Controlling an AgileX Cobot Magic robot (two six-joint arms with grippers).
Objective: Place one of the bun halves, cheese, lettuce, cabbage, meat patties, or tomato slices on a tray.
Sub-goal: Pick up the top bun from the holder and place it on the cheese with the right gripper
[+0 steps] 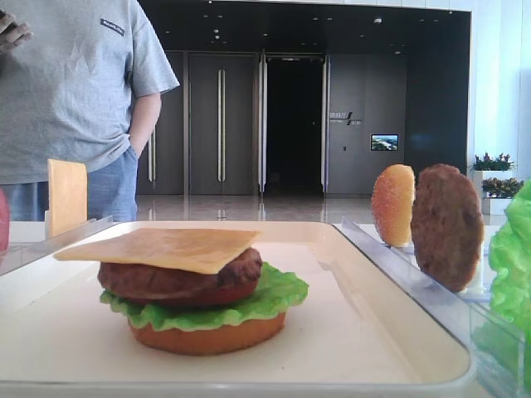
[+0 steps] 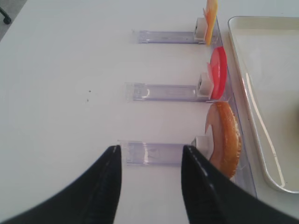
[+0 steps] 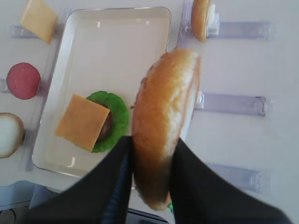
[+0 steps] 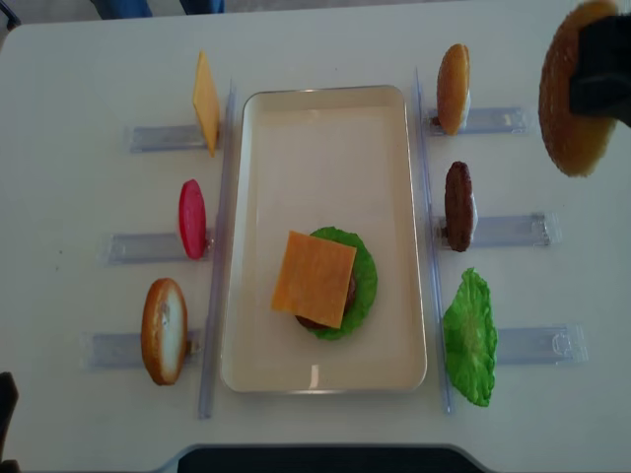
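My right gripper [image 3: 152,150] is shut on a golden-brown domed bun half [image 3: 163,116], held on edge in the air. From overhead this bun half [image 4: 574,94] hangs beyond the right racks, off the cream tray [image 4: 325,118]. On the tray stands a stack: flat bottom bun [image 1: 207,336], lettuce [image 1: 278,297], a red tomato slice edge [image 1: 228,296], meat patty [image 1: 178,278] and a cheese [image 4: 314,279] square on top. My left gripper [image 2: 150,156] is open over the bare table, left of a racked bun half [image 2: 225,139].
Clear racks flank the tray, holding a cheese slice [image 4: 205,102], tomato slice [image 4: 191,219] and bun half [image 4: 164,330] on the left, a bun half [image 4: 453,89], patty [image 4: 458,205] and lettuce leaf [image 4: 471,338] on the right. A person [image 1: 75,91] stands behind the table.
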